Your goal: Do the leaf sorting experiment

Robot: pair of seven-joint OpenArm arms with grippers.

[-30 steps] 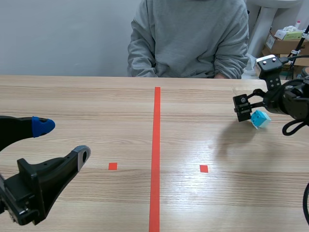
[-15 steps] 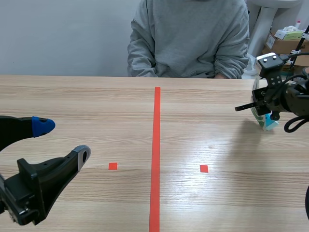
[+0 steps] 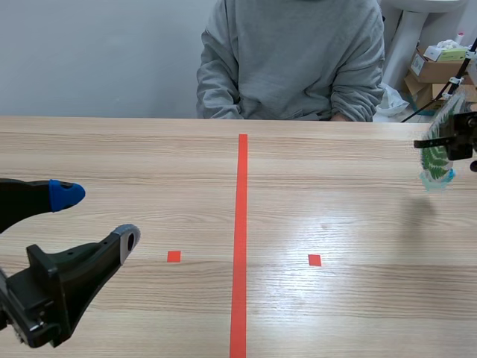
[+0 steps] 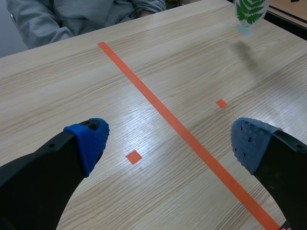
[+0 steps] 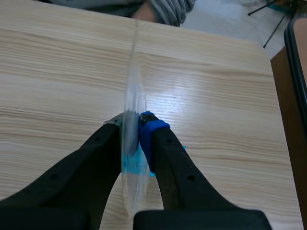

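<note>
Within right hand (image 5: 130,123), leaf card (image 3: 434,156)

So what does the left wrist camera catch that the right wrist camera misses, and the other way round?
Only the left wrist view shows the open left gripper, the long orange tape line with a small square mark on each side, and the green fern leaf on the face of the clear card. Only the right wrist view shows the right gripper shut on the clear card, seen edge-on as a thin strip, and a corner of the wooden table. Both show the wooden table and the person's grey sleeve.
</note>
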